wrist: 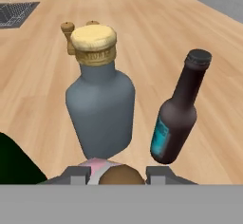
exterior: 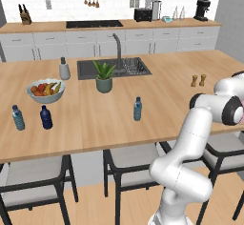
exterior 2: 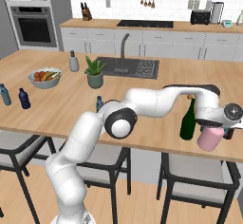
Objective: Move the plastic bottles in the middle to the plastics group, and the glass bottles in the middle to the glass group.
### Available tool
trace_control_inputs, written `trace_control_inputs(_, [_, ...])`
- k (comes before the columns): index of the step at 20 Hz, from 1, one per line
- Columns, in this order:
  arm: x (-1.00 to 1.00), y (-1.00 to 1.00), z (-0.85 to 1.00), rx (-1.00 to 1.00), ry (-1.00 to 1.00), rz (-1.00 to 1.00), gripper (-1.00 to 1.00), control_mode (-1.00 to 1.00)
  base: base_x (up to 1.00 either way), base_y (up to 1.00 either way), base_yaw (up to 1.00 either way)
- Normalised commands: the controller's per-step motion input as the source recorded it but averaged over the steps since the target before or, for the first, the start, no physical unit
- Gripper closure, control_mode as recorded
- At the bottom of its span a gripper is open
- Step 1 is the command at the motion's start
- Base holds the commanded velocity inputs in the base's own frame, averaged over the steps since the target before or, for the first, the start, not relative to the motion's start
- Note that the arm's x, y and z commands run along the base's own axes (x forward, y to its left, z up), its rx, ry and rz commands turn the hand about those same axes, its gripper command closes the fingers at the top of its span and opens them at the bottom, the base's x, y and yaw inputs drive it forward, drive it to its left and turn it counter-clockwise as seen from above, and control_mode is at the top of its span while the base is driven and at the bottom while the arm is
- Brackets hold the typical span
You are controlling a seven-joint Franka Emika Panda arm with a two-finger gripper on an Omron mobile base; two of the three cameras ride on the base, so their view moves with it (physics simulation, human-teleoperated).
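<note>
Carrying the pink bottle [exterior 2: 210,138] in the clamped pincer [exterior 2: 214,129] at the bench's [exterior: 95,124] right end beside the green wine bottle [exterior 2: 188,120] — close to the glass group's grey-blue bottle [wrist: 101,105] — leaving the pale-blue water bottle [exterior: 137,108] standing mid-bench.

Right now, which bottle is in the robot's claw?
The pink bottle, squat with a brown top, in the gripper beside the taller green bottle.
</note>
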Motion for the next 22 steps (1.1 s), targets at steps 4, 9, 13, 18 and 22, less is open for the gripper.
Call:
trace_control_inputs(4, [-0.20,0.22,-0.46,-0.04,0.04,-0.02,-1.00,-1.00,0.00,0.00,0.00])
trace_control_inputs(9, [0.17,0.11,-0.20,0.00,0.01,-0.03,-1.00,-1.00,0.00,0.00,0.00])
trace_control_inputs(13, [0.11,0.00,-0.06,0.00,0.00,0.00,-1.00,-1.00,0.00,0.00,0.00])
trace_control_inputs(18, [-0.02,-0.02,0.00,0.00,0.00,-0.02,-1.00,-1.00,0.00,0.00,0.00])
trace_control_inputs(22, [-0.02,0.00,0.00,0.00,0.01,-0.06,-1.00,-1.00,0.00,0.00,0.00])
